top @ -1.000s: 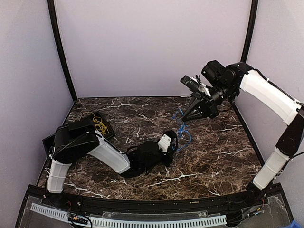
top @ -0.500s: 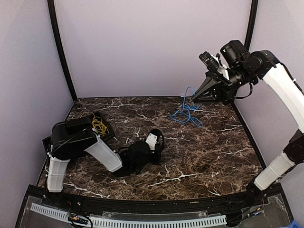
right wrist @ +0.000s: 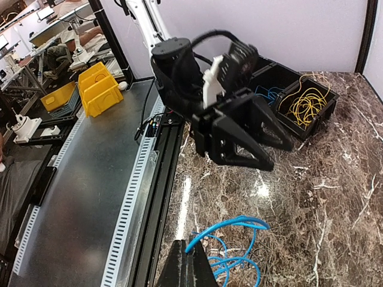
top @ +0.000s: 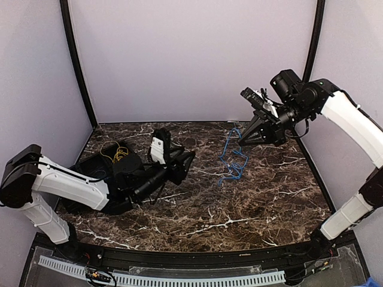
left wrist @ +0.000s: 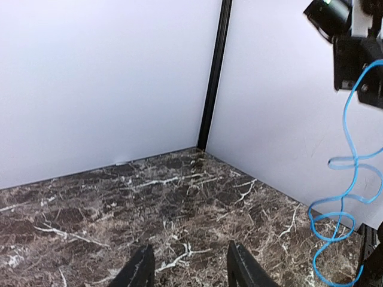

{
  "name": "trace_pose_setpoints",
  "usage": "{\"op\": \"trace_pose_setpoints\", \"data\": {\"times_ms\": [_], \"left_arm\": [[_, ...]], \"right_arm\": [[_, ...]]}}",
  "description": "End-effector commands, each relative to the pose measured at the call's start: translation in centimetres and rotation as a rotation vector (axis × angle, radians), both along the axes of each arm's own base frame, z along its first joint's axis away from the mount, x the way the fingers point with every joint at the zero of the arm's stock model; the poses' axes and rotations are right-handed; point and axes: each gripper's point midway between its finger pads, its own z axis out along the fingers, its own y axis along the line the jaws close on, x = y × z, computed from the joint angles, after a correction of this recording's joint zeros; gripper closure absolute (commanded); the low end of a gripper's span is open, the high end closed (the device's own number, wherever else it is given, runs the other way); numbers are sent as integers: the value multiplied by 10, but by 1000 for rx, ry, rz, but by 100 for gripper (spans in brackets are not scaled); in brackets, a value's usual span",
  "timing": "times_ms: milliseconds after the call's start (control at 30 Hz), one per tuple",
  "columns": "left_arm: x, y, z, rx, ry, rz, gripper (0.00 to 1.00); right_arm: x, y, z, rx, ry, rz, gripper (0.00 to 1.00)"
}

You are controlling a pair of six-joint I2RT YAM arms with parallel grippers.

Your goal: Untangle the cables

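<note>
Marble tabletop, one hanging blue cable

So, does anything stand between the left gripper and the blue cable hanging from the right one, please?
Nothing visible does. The left gripper, open, faces the blue cable across bare marble table; the cable dangles from the shut right gripper.

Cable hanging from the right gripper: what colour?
Blue: the thin blue cable shows best in the left wrist view.
</note>
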Motion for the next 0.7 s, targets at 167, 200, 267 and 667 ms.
{"op": "trace_pose_setpoints", "data": {"times_ms": [167,200,267,667], "left_arm": [[-43,-20,59,-16,-137,-254,50],[-45,-24,60,-14,-138,-277,49],[-52,-34,66,-20,-146,-337,48],[-66,-95,62,63,-96,-578,48]], "right_arm": [[2,-1,-11,6,-13,-14,100],[2,-1,-13,4,-11,-14,100],[2,-1,-18,-1,2,-12,100],[-10,1,-38,-33,29,46,100]]}}
